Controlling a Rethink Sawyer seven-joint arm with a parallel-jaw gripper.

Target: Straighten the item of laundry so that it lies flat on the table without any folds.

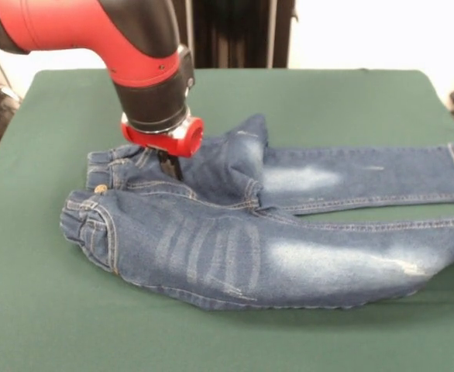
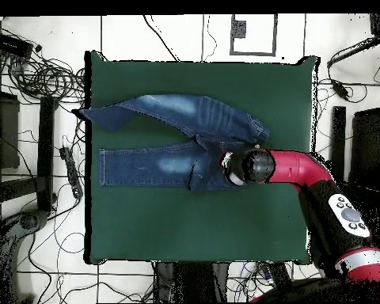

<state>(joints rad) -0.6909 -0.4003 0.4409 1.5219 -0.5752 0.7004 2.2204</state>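
Observation:
The item of laundry [image 1: 235, 248], a small pair of blue jeans with faded patches, lies across the table [image 1: 49, 310] with its waistband at the left of the front view and its legs running right. The near leg lies on its side, and a ridge of cloth stands up at the crotch. My gripper [image 1: 172, 170] comes straight down onto the far side of the waist, its dark tips drawn together into the denim. In the overhead view the jeans [image 2: 169, 111] spread left, and the arm's wrist [image 2: 248, 166] covers the gripper and the waist.
Green table [image 2: 185, 229] extends well beyond the jeans on every side but at the leg ends. The end of the near leg reaches the table's edge [image 2: 89, 115]. Cables and dark equipment [image 2: 35, 71] lie on the floor around the table.

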